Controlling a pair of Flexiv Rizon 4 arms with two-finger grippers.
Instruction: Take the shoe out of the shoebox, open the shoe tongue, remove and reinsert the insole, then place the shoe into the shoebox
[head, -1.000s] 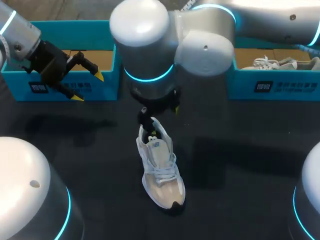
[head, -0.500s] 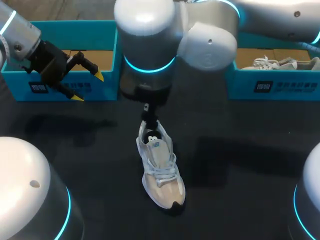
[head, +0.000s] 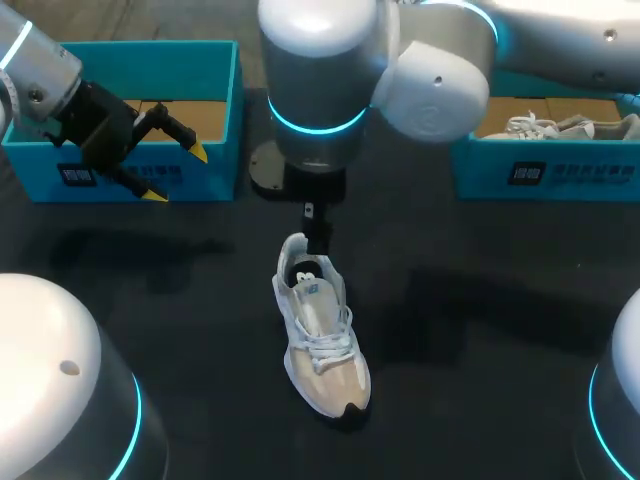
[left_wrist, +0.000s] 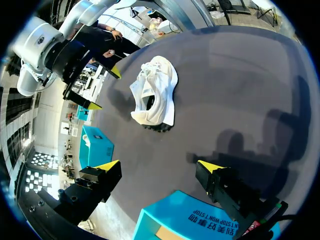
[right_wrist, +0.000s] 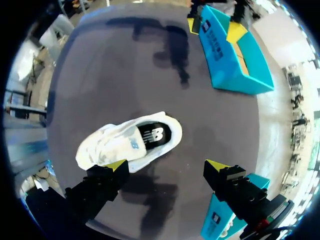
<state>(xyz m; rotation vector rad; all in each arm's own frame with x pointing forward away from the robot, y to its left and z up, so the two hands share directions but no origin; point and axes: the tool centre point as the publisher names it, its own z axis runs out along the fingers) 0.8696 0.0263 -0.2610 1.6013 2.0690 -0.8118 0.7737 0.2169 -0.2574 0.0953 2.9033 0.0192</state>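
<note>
A white laced shoe (head: 318, 340) stands on its sole in the middle of the black table (head: 480, 330), toe toward the near edge. Its dark insole (right_wrist: 152, 135) shows inside the heel opening. My right gripper (right_wrist: 166, 165) hangs open just above the heel with nothing between its fingers; in the head view the arm's big joint hides it except one dark finger (head: 316, 228). My left gripper (head: 177, 173) stands open and empty in front of the left teal shoebox (head: 150, 50), far from the shoe (left_wrist: 155, 95).
A second teal shoebox (head: 545, 172) at the back right holds another pale shoe (head: 570, 125). My arms' white bases fill the near left and near right corners. Bare table lies on both sides of the shoe.
My right arm has shifted slightly right, its fingers staying above the shoe's heel opening. The shoe and my left arm have stayed put.
</note>
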